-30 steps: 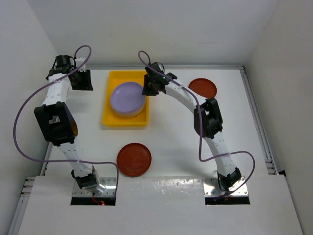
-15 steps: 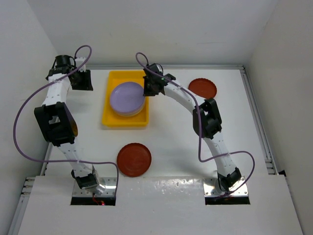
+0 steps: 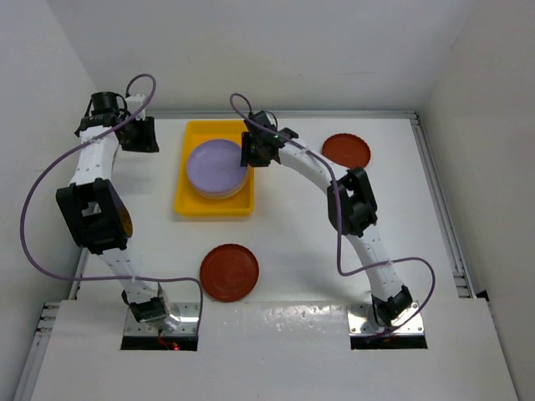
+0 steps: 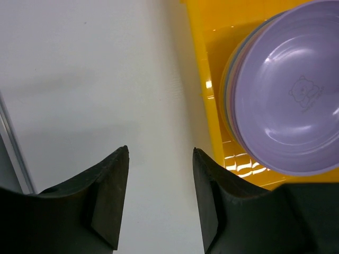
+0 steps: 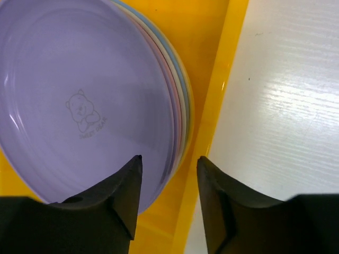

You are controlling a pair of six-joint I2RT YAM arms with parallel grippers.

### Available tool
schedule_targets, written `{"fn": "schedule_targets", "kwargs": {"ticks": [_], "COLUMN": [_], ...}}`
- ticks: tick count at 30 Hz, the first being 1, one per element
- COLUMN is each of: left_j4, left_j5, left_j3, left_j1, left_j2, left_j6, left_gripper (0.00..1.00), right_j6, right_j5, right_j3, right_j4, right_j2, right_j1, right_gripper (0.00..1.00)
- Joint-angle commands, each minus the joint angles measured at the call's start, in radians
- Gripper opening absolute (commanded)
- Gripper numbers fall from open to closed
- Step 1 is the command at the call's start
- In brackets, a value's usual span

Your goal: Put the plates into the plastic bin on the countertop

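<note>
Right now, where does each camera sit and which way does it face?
Top external: above, behind the robot, looking down on the countertop; both arms show.
Left wrist: looks down beside the yellow bin; left end effector open.
Right wrist: looks down over the bin's right rim; right end effector open.
All share the lavender plate in the bin.

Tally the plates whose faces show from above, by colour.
Lavender plate, atop the stack in the bin: 1
Dark red plates, on the countertop: 2
Total: 3; plates beneath the lavender one cannot be counted.
</note>
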Motion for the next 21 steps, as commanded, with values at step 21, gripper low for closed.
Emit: {"fn": "schedule_targets", "kwargs": {"ticks": [21], "left_j4": [-0.225], "left_j5": [-0.058], "left_j3": [-0.641], "left_j1": [-0.646], "left_j2": [-0.537], "left_j6": [0.393], "left_gripper": [0.68], "right_j6": [-0.177], "right_j5": [0.108], "right_j3": [-0.898], "right_j4": [0.182], "right_j2": [-0.944], "right_j1": [-0.046], "right_gripper": [0.83]}}
